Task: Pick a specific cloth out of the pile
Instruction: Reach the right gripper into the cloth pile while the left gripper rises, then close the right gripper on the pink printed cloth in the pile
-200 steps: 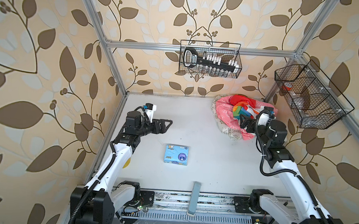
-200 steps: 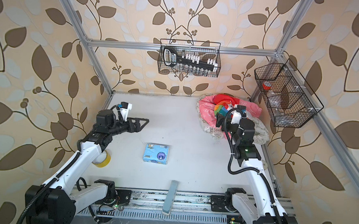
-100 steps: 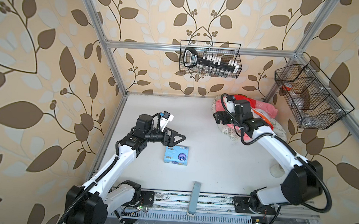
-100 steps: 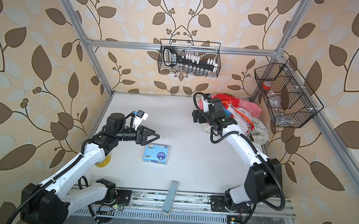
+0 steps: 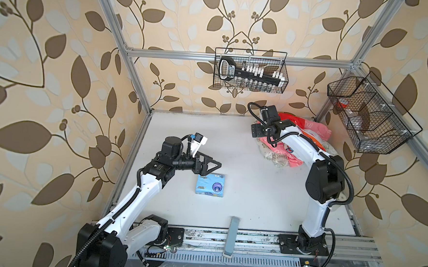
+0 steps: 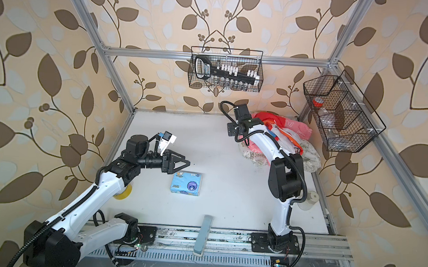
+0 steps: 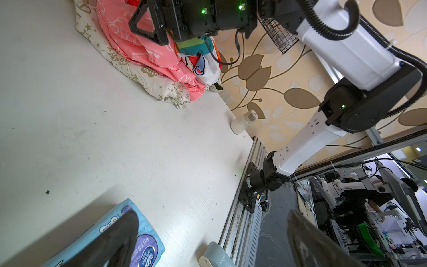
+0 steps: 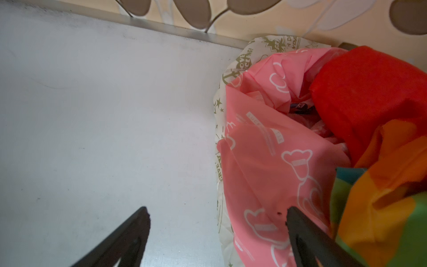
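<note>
The pile (image 5: pixel 273 157) of clothes lies at the table's back right corner. The cloth (image 8: pixel 272 161), coral pink with white bear outlines, is on the pile's left side, on a cream printed fabric and beside a red and rainbow cloth (image 8: pixel 369 97). It shows in both top views (image 5: pixel 280 149) (image 6: pixel 255 147) and the left wrist view (image 7: pixel 143 48). My right gripper (image 8: pixel 217 210) is open at the pile's left edge (image 5: pixel 257 130), one finger over bare table, one over the pink cloth. My left gripper (image 5: pixel 215 165) (image 7: pixel 212 213) is open and empty, above a blue tissue pack.
The blue tissue pack (image 5: pixel 210 185) lies mid-table. A grey bar (image 5: pixel 232 236) sits at the front edge, a yellow tape roll (image 6: pixel 123 192) under the left arm, a white bottle (image 7: pixel 242 120) near the right wall. Wire baskets hang on the back wall (image 5: pixel 250 74) and right wall (image 5: pixel 367 117).
The right arm has stretched out over the pile, bringing its gripper from the pile's near side to its left edge. The left gripper has moved right, over the tissue pack.
</note>
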Motion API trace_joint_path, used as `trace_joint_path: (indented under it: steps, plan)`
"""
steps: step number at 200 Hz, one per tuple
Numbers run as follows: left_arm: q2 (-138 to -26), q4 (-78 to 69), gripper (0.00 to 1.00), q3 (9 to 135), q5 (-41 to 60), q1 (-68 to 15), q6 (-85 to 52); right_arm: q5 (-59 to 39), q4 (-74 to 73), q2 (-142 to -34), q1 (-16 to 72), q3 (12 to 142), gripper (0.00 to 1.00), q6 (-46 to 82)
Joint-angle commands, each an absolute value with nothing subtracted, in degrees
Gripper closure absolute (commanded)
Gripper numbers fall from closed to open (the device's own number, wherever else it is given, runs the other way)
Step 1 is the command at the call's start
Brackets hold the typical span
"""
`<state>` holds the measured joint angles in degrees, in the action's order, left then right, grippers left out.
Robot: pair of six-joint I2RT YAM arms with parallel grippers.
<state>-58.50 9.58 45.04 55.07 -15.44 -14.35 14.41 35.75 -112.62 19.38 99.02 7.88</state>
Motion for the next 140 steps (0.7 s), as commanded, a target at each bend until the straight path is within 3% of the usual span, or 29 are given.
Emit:
trace_joint_path:
  steps: [1,79,140]
  plan:
    - [-56.7,9.6,0.01,46.7,55.6,-16.2,-13.7,18.0,39.3,-115.5,19.6,100.6,0.03,5.5]
    - [-55.7,16.4,0.01,48.2,51.1,-19.0,-10.7,21.0,37.5,-124.0,15.7,105.1,0.02,1.3]
    - [-53.3,14.8,0.01,47.0,51.3,-19.7,-10.7,18.7,37.2,-126.8,15.2,106.1,0.29,1.9]
